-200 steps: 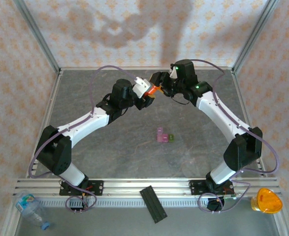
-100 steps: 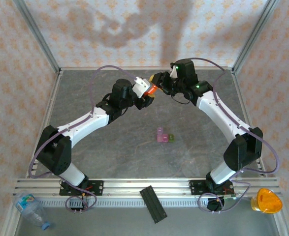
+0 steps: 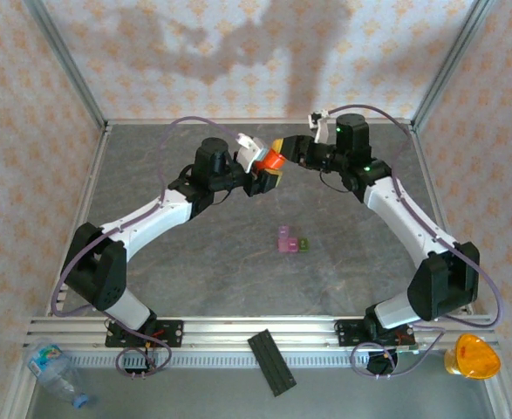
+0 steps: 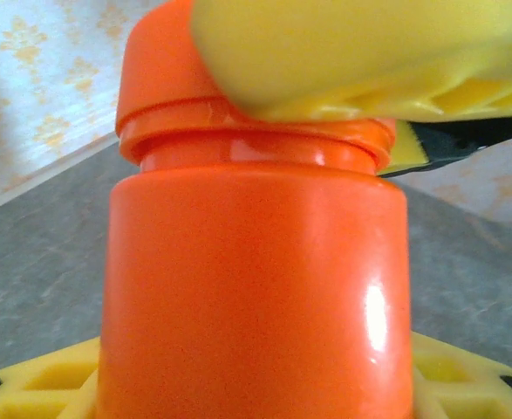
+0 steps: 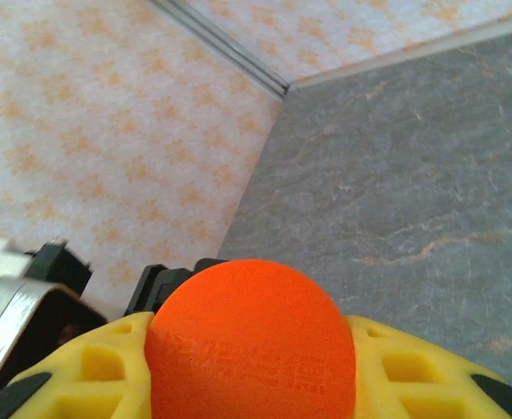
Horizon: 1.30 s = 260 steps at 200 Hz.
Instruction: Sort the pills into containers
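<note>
Right now, the left gripper (image 3: 269, 166) is clamped on the body of a glossy orange cylindrical plastic bottle (image 4: 256, 297), held in the air over the far middle of the grey stone-patterned bench (image 3: 194, 262). The right gripper (image 3: 286, 148) is closed round its round orange cap (image 5: 249, 340), which sits on the neck. The bottle looks rigid, light and slick, so the body is best squeezed across its flanks and the cap taken by its rim. A twist could well let either slip in the yellow fingers (image 4: 343, 52). The pills are presumably inside it.

The tiny joined plastic containers (image 3: 288, 241), one translucent pink-purple and one smaller green, lie near the bench's centre, well apart from both grippers. They look very light, likely to skid or tip if nudged, and offer small mouths to aim for. Nothing lies between them and the bottle.

A black flat strip (image 3: 271, 362) rests on the near rail. A clear plastic water bottle (image 3: 55, 371) lies by the near left corner and an orange-yellow object (image 3: 471, 356) by the near right corner.
</note>
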Each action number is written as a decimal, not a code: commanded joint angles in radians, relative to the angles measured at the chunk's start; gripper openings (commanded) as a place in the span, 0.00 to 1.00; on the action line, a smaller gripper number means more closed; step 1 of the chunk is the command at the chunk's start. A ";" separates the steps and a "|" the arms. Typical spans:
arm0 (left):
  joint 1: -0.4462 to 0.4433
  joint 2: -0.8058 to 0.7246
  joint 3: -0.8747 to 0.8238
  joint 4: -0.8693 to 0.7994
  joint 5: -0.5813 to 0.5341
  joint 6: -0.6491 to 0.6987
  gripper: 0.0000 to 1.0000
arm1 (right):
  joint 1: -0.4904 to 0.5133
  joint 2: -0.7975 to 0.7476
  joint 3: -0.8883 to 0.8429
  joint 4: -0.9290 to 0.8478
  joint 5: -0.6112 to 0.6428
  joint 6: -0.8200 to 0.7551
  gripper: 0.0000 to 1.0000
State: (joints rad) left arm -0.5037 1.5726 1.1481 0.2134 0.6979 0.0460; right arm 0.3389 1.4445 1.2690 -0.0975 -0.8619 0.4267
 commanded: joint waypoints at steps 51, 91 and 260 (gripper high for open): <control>0.024 -0.057 -0.035 0.124 0.111 -0.146 0.00 | -0.049 -0.007 0.009 0.117 0.011 -0.058 0.28; 0.025 -0.043 -0.006 0.082 0.030 -0.084 0.00 | -0.048 -0.008 0.011 0.069 0.085 -0.002 0.29; 0.014 -0.126 -0.070 -0.064 -0.140 -0.017 0.00 | -0.076 0.174 -0.246 -0.244 1.052 -0.028 0.28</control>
State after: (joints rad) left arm -0.4835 1.4837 1.0760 0.1661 0.5846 0.0055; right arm 0.2787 1.5929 1.0389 -0.3527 0.0498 0.3489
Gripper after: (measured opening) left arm 0.542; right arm 0.394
